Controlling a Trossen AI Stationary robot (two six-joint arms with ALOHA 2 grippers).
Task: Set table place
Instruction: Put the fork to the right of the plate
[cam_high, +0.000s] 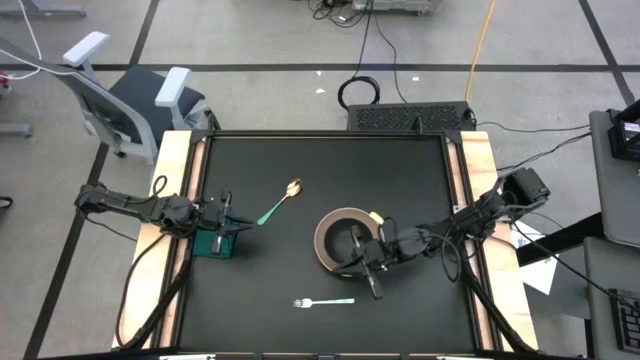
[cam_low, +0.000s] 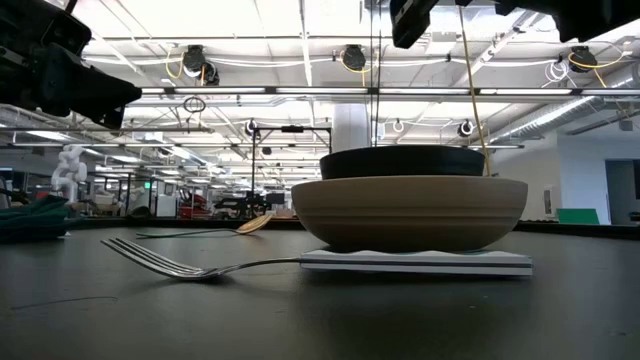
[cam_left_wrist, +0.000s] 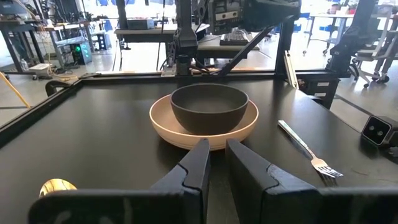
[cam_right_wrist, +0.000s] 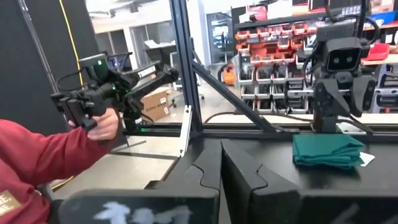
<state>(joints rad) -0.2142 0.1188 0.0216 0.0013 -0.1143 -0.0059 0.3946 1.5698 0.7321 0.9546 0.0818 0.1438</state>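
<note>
Broadly, from the high view's left to right: the left gripper (cam_high: 232, 224) hovers at about 9 o'clock on the table (cam_high: 250, 310), above a folded green cloth (cam_high: 212, 243), its fingers (cam_left_wrist: 200, 163) a narrow slit apart and holding nothing. Just beside it toward the centre lies the spoon (cam_high: 281, 201), at roughly 10 o'clock; it looks light and stiff, best pinched across the thin green handle rather than the rounded gold bowl, which would likely slip. The fork (cam_high: 324, 302) lies at 6 o'clock, flat and thin (hard to get fingers under), so mid-handle seems the likeliest hold. Just right of the table's centre, the black bowl (cam_left_wrist: 209, 107) sits inside the plate (cam_left_wrist: 163, 122); both look rigid, heavier and breakable, so a rim grip would suit. The right gripper (cam_high: 368, 254) is pressed shut and empty over the plate's rim. The matte tabletop looks smooth. Beyond it, a person's hand (cam_right_wrist: 104, 126) holds a device among workshop shelving.
</note>
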